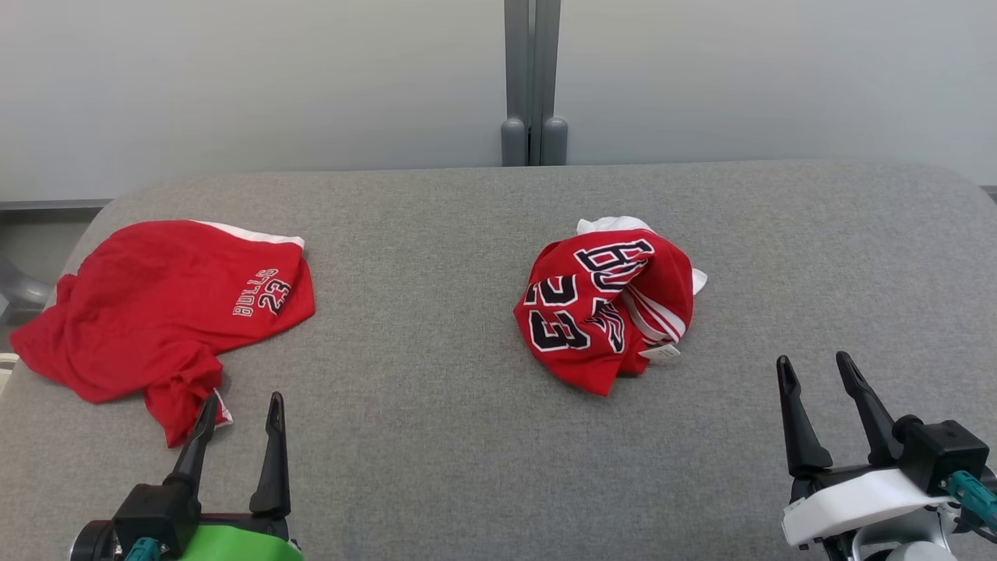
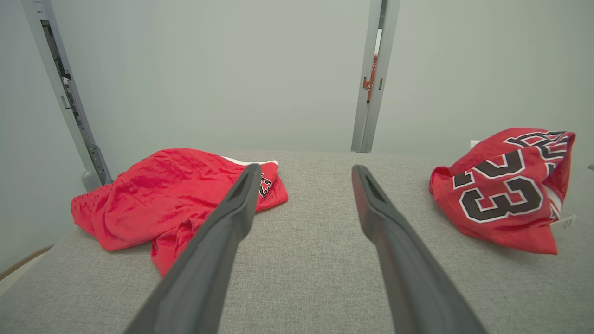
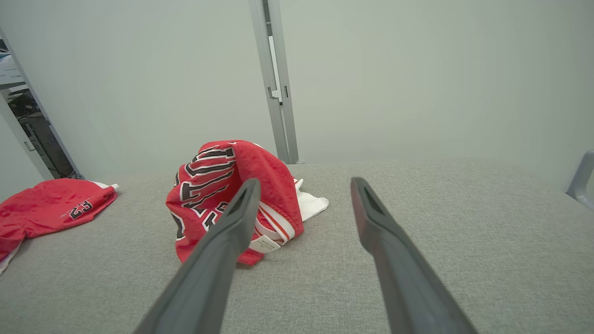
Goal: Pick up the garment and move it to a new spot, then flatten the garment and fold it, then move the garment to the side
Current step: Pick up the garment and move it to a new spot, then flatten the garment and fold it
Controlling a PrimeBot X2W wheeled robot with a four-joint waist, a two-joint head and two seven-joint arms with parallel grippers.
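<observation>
The left pincer (image 1: 243,399) hovers low over the grey surface (image 1: 436,389), its two dark fingers spread wide with nothing between them. The right pincer (image 1: 814,360) stands the same way, fully parted and empty, its fingers pointing away from the robot.

The jersey (image 1: 600,312) lies crumpled in a heap on the surface, ahead of the right pincer and off to its left, apart from it. It is red, with a large dark "23" and part of the lettering showing on its folds. A bit of white cloth (image 1: 615,224) pokes out on the side away from the pincer, and a small white tag (image 1: 660,352) hangs at the edge nearest that pincer. In the right wrist view the left finger crosses in front of the heap's near edge, without touching it.

The shorts (image 1: 156,304), red and marked "BULLS 23", lie rumpled just ahead of the left pincer and to its left. Their nearest corner sits beside the left fingertip. Whether they touch I cannot tell.

Beyond both pincers a grey post (image 1: 533,78) rises against the pale wall (image 1: 234,78).
</observation>
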